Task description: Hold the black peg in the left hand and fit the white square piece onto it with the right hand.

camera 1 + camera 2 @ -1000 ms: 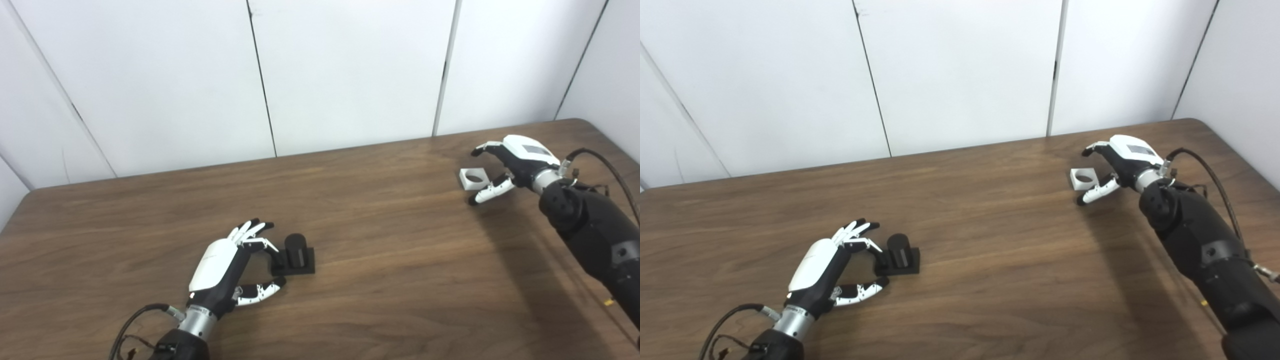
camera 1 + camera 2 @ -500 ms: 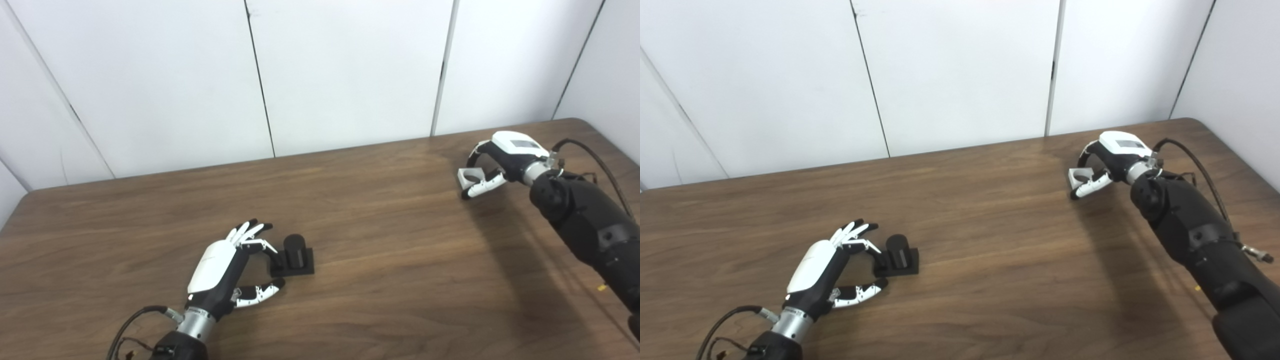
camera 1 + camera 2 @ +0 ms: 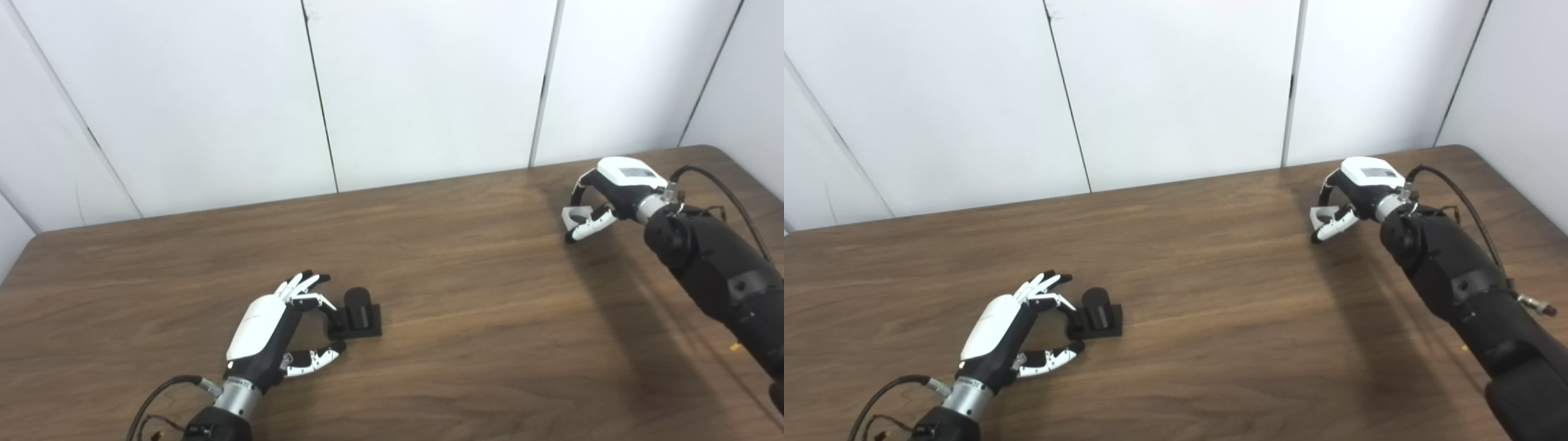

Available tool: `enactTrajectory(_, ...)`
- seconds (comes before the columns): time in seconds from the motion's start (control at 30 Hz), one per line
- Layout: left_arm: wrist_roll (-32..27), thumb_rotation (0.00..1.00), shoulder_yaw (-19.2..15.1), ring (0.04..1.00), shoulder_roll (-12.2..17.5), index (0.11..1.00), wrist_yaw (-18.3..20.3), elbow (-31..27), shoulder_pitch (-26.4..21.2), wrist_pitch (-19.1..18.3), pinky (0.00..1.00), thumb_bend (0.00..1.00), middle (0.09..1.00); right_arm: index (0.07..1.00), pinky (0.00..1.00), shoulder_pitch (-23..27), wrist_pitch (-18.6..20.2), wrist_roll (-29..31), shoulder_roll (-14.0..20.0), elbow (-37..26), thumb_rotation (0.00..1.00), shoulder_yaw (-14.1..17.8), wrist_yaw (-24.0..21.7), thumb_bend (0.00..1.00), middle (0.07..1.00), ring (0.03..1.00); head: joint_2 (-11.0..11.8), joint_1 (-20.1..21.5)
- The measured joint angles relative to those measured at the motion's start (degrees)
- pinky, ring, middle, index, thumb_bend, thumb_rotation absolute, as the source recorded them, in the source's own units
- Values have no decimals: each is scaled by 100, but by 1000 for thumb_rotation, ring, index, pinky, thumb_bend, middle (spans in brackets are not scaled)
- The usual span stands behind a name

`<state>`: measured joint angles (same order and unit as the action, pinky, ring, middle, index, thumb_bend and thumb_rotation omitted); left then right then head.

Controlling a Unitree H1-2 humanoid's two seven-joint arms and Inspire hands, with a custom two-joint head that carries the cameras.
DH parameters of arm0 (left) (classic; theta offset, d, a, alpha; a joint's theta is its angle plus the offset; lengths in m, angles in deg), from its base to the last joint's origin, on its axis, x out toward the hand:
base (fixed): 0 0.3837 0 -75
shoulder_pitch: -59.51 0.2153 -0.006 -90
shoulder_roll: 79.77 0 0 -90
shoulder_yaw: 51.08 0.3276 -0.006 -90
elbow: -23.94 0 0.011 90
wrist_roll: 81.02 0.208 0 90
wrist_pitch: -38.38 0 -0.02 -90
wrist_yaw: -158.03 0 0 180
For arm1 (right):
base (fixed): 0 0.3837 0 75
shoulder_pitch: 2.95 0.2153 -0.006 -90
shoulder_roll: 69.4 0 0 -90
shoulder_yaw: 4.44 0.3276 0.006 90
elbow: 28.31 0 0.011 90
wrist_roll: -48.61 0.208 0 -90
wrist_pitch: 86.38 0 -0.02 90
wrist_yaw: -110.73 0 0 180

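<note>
Right hand (image 3: 603, 199) now curled around white square piece (image 3: 576, 214), left hand (image 3: 278, 334) spread beside black cylindrical peg (image 3: 356, 306), woodgrain table (image 3: 465, 318).

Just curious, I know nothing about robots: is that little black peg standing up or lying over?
Upright: the black peg stands on its flat square base on the table, beside the open left hand.

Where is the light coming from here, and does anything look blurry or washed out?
In the left eye view a soft shadow trails down the table under the right arm, so the light likely comes from above. In the right eye view the black peg is so dark that its detail is lost, and the white square piece is small and half hidden in the right hand. Both views are sharp, without glare.
</note>
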<state>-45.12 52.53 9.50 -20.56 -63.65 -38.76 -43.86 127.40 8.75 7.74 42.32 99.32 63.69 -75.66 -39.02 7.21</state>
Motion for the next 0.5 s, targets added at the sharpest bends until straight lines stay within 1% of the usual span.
enactTrajectory(0.1, -1, 64, -4, 976, 23, 484, 5, -8, 3, -2, 978, 521, 910, 615, 843, -1, 79, -38, 26, -73, 328, -54, -81, 585, 843, 881, -9, 0)
enactTrajectory(0.2, -5, 64, -16, 976, 35, 484, 5, -9, 4, -2, 978, 521, 909, 642, 867, 7, 174, -88, 63, -138, 315, -108, -261, 591, 858, 896, -9, 0)
enactTrajectory(0.3, -4, 64, -26, 973, 39, 484, 6, -11, 8, -11, 978, 521, 906, 668, 864, 46, 292, -88, 87, -167, 320, -150, -472, 601, 868, 902, -9, 0)
enactTrajectory(0.4, -3, 64, -26, 974, 39, 484, 5, -12, 7, -11, 980, 521, 906, 702, 844, 84, 304, -88, 166, -175, 320, -226, -631, 636, 877, 905, -26, 9)
enactTrajectory(0.5, 3, 64, -25, 975, 41, 484, 5, -12, 7, -11, 980, 521, 909, 751, 816, 108, 312, -87, 230, -181, 298, -244, -796, 682, 892, 904, -18, 18)
